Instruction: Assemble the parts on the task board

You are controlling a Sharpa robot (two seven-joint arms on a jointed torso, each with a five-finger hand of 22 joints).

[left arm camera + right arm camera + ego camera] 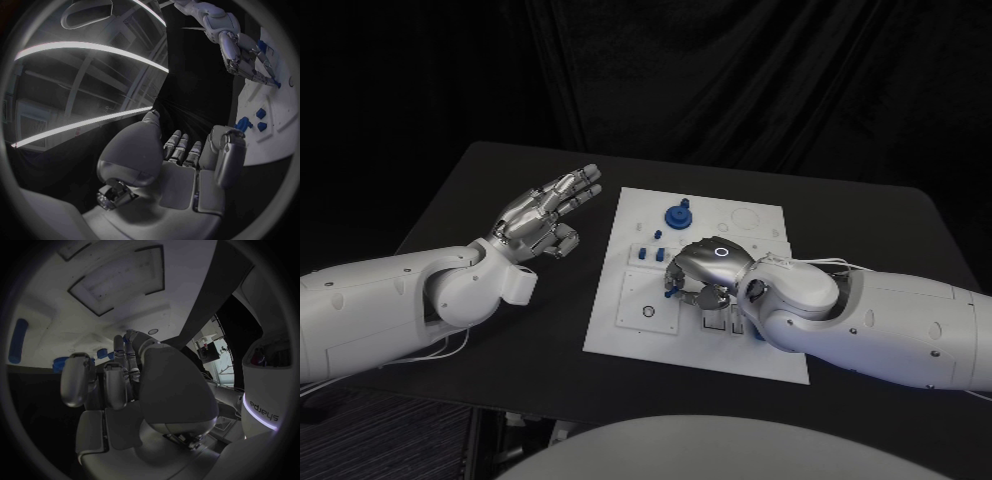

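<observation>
In the head view the white task board [625, 325] lies in the middle of the black table [488, 190]. The left hand [548, 212] hovers above the table just beside the board's left edge, its fingers stretched out and apart, holding nothing. The right hand [704, 270] is bent down over the middle of the board with its fingers curled in around a small blue part [674, 293]; whether the fingers actually grip that part cannot be told. Farther back on the board stands a round blue part with a peg [679, 216], and a few small blue parts [646, 252] sit in a row just left of the right hand. In the left wrist view the left hand [181, 165] shows its palm and loosely extended fingers with nothing in them; beyond it lie the board [278, 125] with blue parts [261, 114] on it and the right hand [247, 57] reaching down onto the board. In the right wrist view the right hand [125, 385] has its fingers bent toward the board [75, 325], with blue parts [61, 362] just beyond the fingertips.
</observation>
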